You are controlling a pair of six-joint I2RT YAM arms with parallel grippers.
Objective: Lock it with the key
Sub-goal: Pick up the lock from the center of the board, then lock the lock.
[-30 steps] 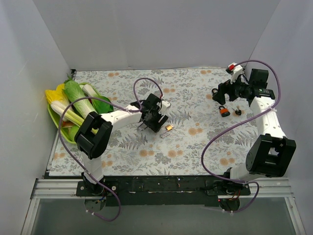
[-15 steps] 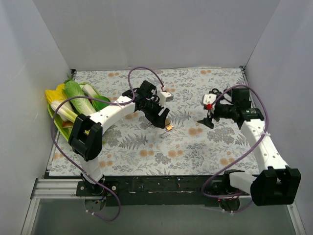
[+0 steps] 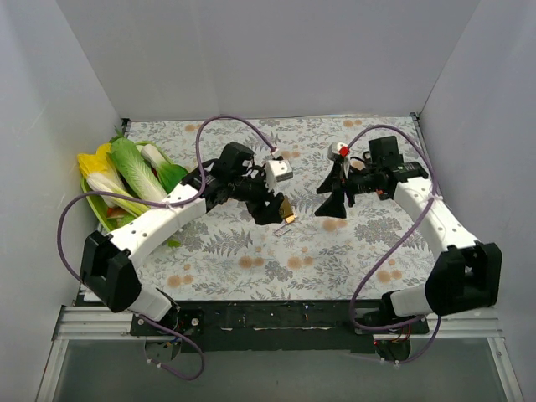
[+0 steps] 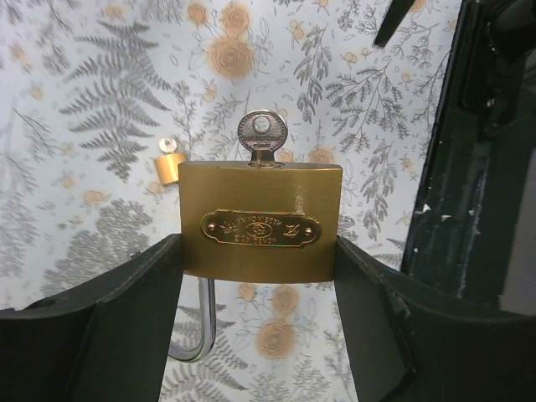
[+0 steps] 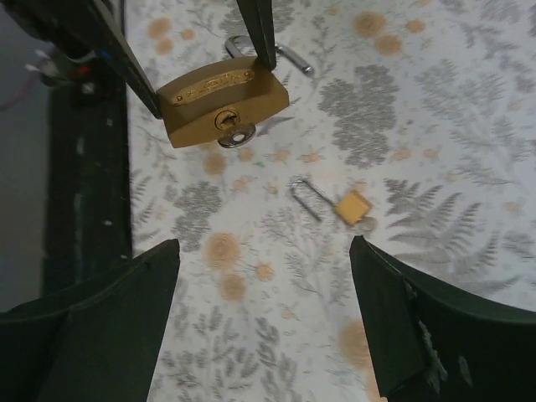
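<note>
The left jaws are clamped on the sides of a brass padlock (image 4: 260,226), holding it up above the flowered tabletop (image 3: 251,268) near the middle of the workspace. A key (image 4: 261,134) sits in the keyhole on the padlock's underside, which points away from the left wrist camera. Only its round head shows there, and the blade is hidden inside the body. The padlock's shackle (image 4: 203,322) is hard to read. In the left wrist view one steel leg hangs below the body beside the dark left finger (image 4: 100,327), and the rest is covered. In the right wrist view it is partly hidden behind a finger. The engraved plate on the padlock's face is too small to read.

The right jaws stand wide apart with nothing between them. They face the key end of the padlock and are clear of it.

A second, smaller padlock (image 5: 353,207) lies on the tabletop below with its thin shackle swung open. From above, it shows just beside the held padlock. Leafy vegetables (image 3: 126,163) lie at the left edge, partly crossed by the left arm's cable.
</note>
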